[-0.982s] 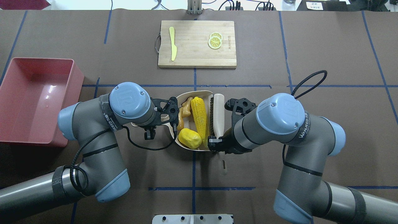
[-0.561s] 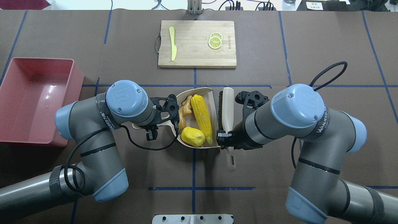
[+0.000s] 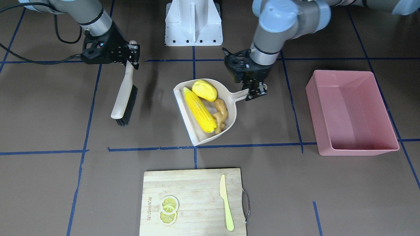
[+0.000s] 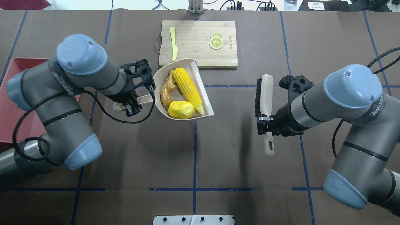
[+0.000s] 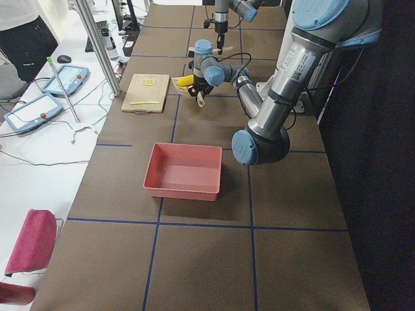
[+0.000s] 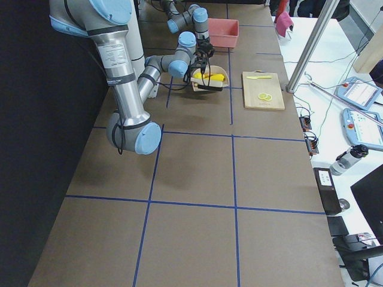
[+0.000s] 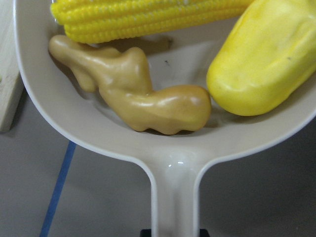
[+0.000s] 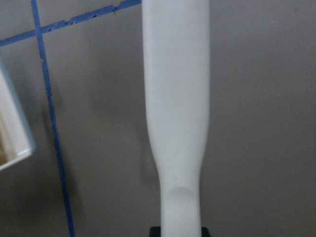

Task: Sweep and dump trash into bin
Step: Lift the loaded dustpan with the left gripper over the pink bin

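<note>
My left gripper (image 4: 137,99) is shut on the handle of the beige dustpan (image 4: 204,97) and holds it above the table. In the pan lie the trash pieces: corn cob (image 4: 187,89), potato lump (image 4: 180,110) and ginger root (image 4: 166,89). The left wrist view shows the ginger (image 7: 138,96), corn (image 7: 148,17) and potato (image 7: 261,64) up close. The pink bin (image 3: 357,150) stands empty to the pan's left, partly hidden by my left arm in the overhead view (image 4: 7,109). My right gripper (image 4: 265,125) is shut on the brush (image 4: 265,90), well right of the pan.
A wooden cutting board (image 4: 197,56) lies at the far middle with a pale knife (image 4: 173,43) and lemon slices (image 4: 216,40). The lifted pan's far edge overlaps the board's near edge in the overhead view. The white base plate (image 3: 193,23) is at the robot's side.
My left arm has raised the loaded dustpan and carried it left and away from the robot. My right arm has carried the brush away to the right.
</note>
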You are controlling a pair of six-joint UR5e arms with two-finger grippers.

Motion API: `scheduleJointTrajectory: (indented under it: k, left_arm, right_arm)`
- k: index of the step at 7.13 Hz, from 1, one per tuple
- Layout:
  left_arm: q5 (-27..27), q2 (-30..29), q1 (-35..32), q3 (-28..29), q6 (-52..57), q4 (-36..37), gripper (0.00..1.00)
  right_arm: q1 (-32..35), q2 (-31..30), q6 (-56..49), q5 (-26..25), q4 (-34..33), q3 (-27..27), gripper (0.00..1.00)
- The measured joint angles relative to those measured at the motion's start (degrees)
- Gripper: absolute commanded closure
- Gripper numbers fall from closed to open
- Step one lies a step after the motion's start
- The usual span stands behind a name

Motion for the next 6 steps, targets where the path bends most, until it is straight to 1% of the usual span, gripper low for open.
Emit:
scheduleJointTrajectory:
  k: [2,4,5,6]
  left_arm:
    - [-4.91,9.06,-6.43,-6.71,0.29,0.23,0.94]
    - [-9.81,17.77,-14.77,-12.09,1.51,0.41,0.95]
    - [-11.01,22.27,-19.31,-14.06,4.56,0.38,0.98]
    - [-11.37,27.07,-23.47,-15.21,10.33,0.35,0.99]
  right_arm:
    - [1.3,-2.31,-2.46,-0.05,0.03,-0.17,1.0]
    - [1.47,-3.31,-4.06,-0.33,0.09,-0.55,1.0]
    - [1.46,-3.41,-4.31,-0.4,0.1,-0.69,1.0]
    - [1.42,-3.42,-4.4,-0.46,0.1,-0.89,1.0]
